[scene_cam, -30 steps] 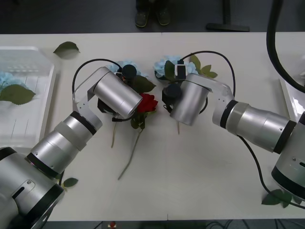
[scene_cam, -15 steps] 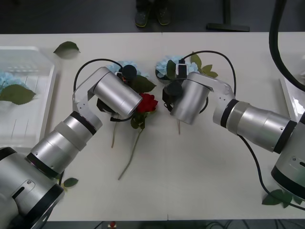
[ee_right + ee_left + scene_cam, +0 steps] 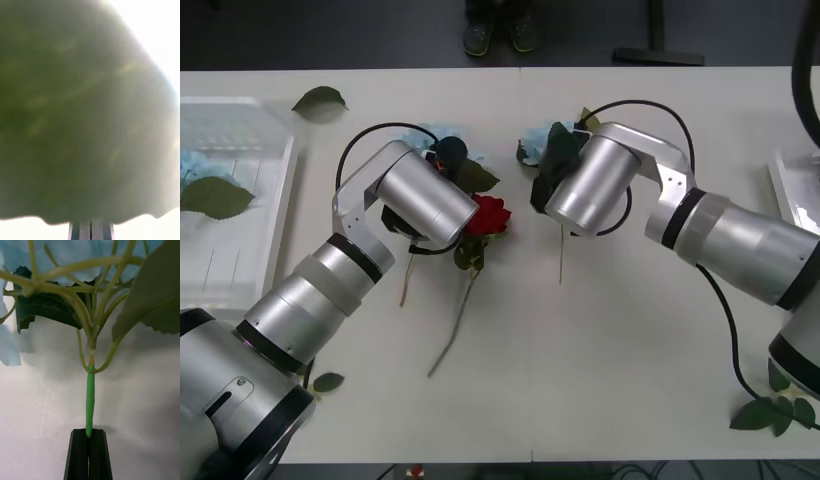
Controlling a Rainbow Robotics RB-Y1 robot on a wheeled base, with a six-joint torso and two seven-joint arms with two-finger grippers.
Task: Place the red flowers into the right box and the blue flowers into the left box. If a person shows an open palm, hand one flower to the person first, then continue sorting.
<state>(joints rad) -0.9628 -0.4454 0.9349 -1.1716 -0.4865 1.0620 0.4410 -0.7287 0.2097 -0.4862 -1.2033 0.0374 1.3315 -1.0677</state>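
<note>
White table (image 3: 610, 360): one blue flower (image 3: 192, 165) boxed; both grippers (image 3: 89, 453) (image 3: 91, 230) clamp blue stems; rose (image 3: 488, 216) waits.

We get even, bright overhead light on the table (image 3: 580, 380) in the front view, with soft shadows under both arms and mild glare on their silver casings. The right wrist view is badly out of focus: a green leaf (image 3: 82, 112) sits right against the lens, with blown-out white around it. The left wrist view is sharp on the stem (image 3: 90, 397), with soft grey shadows behind.
</note>
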